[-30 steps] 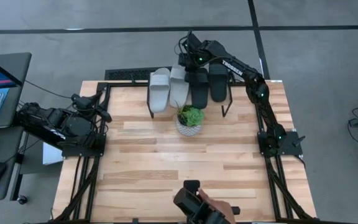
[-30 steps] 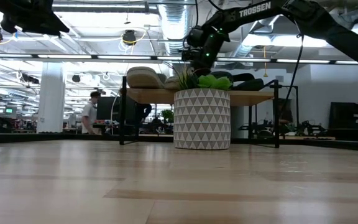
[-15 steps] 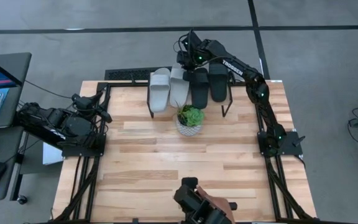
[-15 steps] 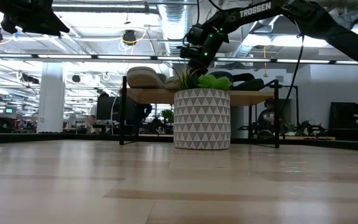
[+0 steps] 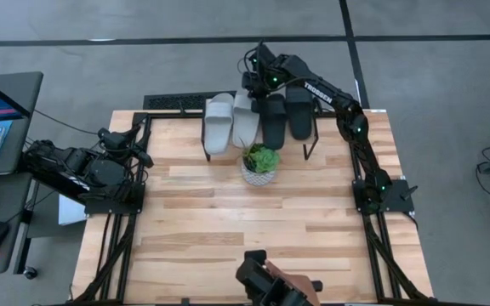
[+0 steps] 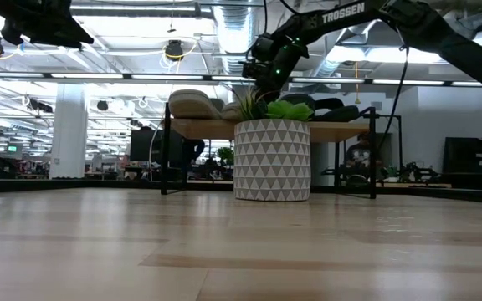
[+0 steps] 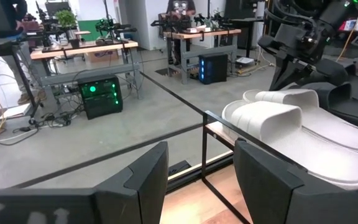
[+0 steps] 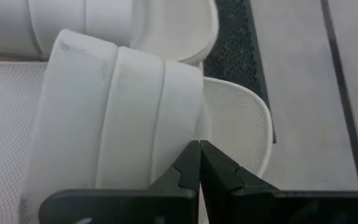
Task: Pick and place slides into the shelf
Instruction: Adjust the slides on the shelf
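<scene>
Just beneath my right gripper's closed, empty fingers, all four slides lay on the shelf; little had shifted, so placement appeared complete.

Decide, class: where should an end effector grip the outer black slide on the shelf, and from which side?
Grip the outer black slide by its raised wide strap, coming from above: it lies flat on the shelf, and another black slide lies close alongside.

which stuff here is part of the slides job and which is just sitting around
Job: two light grey slides, two black slides, small wood-topped shelf with black legs, shut right gripper.
Just there: potted green plant in patterned white pot, left gripper.
</scene>
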